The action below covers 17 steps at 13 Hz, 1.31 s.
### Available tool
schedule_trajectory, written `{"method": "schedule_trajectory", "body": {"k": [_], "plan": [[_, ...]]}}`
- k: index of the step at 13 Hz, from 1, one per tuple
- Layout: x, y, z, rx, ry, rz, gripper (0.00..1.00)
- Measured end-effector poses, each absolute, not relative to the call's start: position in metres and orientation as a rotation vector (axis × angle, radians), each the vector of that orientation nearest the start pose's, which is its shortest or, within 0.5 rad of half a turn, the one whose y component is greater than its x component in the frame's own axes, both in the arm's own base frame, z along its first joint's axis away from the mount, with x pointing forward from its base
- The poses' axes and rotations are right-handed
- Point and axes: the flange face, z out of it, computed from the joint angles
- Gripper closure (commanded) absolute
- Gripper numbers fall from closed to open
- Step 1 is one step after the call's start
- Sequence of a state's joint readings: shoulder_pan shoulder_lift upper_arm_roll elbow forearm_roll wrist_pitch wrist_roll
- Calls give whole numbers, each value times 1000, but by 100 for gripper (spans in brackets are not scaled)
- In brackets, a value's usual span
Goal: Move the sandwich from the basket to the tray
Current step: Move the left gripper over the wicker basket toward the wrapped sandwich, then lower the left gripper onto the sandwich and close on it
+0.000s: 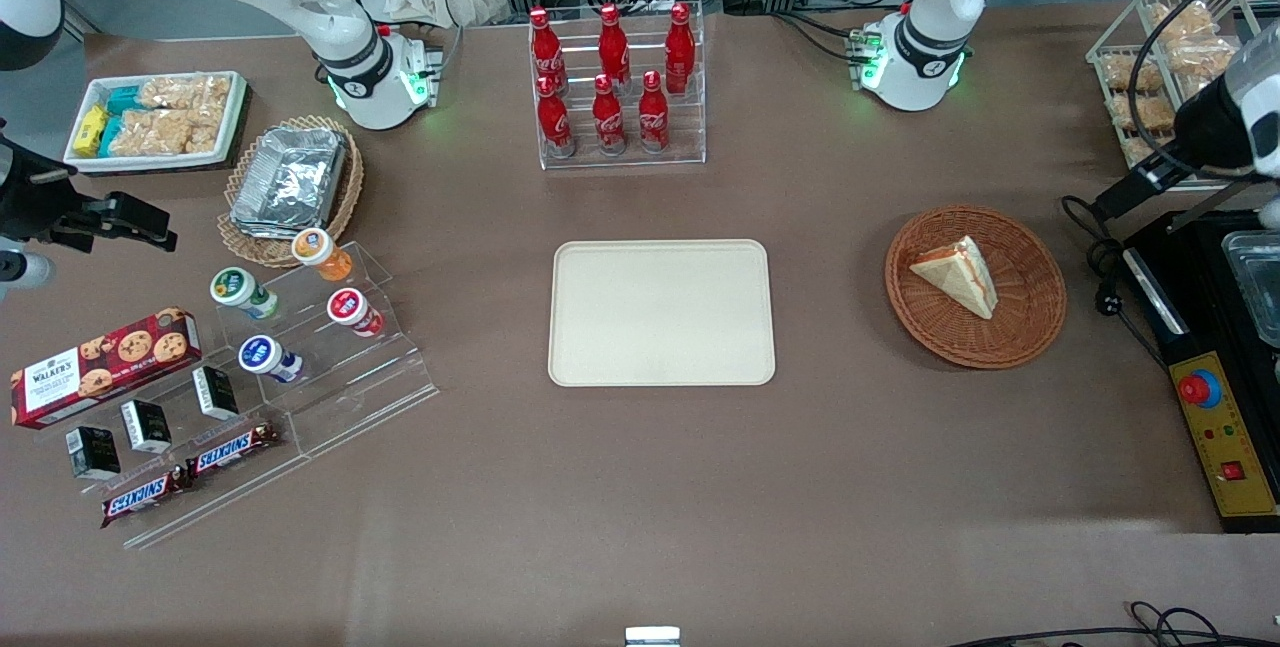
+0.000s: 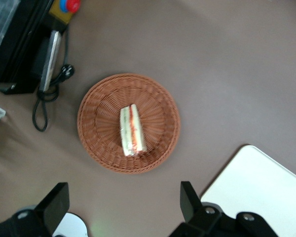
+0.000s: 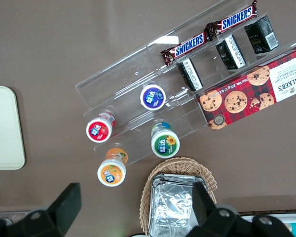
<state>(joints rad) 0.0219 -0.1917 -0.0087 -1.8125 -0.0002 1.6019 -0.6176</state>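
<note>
The sandwich (image 1: 958, 274) (image 2: 131, 131), a white bread wedge with a red-orange filling edge, lies in the round reddish-brown wicker basket (image 1: 1040, 317) (image 2: 96, 98). The cream tray (image 1: 660, 312) (image 2: 266, 182) lies flat mid-table with nothing on it, beside the basket toward the parked arm's end. My gripper (image 1: 1118, 195) (image 2: 122, 203) hangs high above the table, toward the working arm's end from the basket and a little farther from the front camera. It is open, its black fingers (image 2: 187, 200) wide apart with only bare tablecloth between them.
A black control box with a red button (image 1: 1215, 427) and a coiled cable (image 1: 1100, 267) lie close to the basket at the working arm's end. A wire rack of snacks (image 1: 1170, 57) stands there too. A cola bottle rack (image 1: 615, 87) stands farther back than the tray.
</note>
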Motion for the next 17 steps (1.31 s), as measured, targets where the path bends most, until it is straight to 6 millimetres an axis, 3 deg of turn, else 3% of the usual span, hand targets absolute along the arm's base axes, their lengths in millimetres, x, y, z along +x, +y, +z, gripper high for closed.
{"method": "schedule_trajectory", "body": {"k": [2, 5, 9, 11, 17], "plan": [[462, 10, 597, -2932, -1118, 25, 0], [440, -1, 570, -2875, -1224, 44, 0], [441, -9, 544, -2820, -1347, 49, 0], [446, -9, 519, -2805, -1382, 68, 0], [476, -7, 395, -2749, -1461, 130, 0]]}}
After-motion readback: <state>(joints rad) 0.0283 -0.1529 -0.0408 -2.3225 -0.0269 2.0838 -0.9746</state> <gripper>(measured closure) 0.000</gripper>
